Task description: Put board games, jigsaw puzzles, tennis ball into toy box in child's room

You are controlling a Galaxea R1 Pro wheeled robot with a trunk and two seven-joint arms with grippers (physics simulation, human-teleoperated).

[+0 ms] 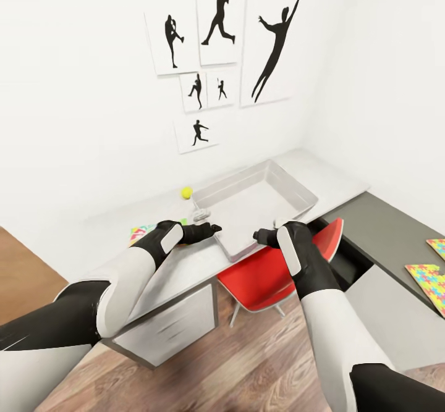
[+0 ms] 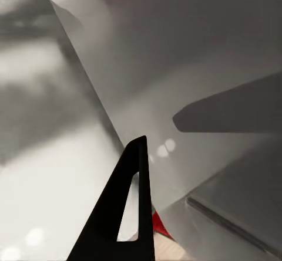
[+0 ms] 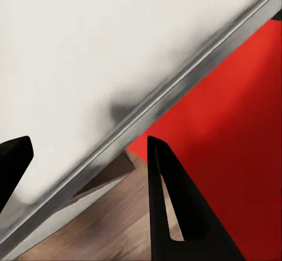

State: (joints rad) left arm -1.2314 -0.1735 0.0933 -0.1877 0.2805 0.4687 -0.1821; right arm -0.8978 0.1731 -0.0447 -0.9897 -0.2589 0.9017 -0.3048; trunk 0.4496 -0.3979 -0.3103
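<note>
Nearest the robot, both arms reach forward over the front edge of the tabletop (image 1: 185, 270), above a red chair (image 1: 266, 276) tucked beneath it. The left gripper (image 1: 213, 229) sits at the toy box's near-left corner and the right gripper (image 1: 259, 235) at its near rim; whether either touches the rim cannot be told. In the right wrist view the two fingers (image 3: 170, 202) stand well apart with the box's edge running between them, so those jaws are wide. The left wrist view shows a single finger (image 2: 126, 208) against the grey wall of the box, and the state of those jaws cannot be told. The toy box (image 1: 296, 191) lies empty, its near corner overhanging the table edge above the chair. Just behind the left wrist a board game (image 1: 141, 233) shows partly, the rest hidden by the arm. Farther back the tennis ball (image 1: 186, 193) rests just beside the box's far-left corner. The two jigsaw puzzles (image 1: 428, 278) lie well apart from the box on the dark corner section. Judged risks: a push or uneven pull on the rim could slide the overhanging box off onto the chair; a nudge from the box could set the ball rolling.
</note>
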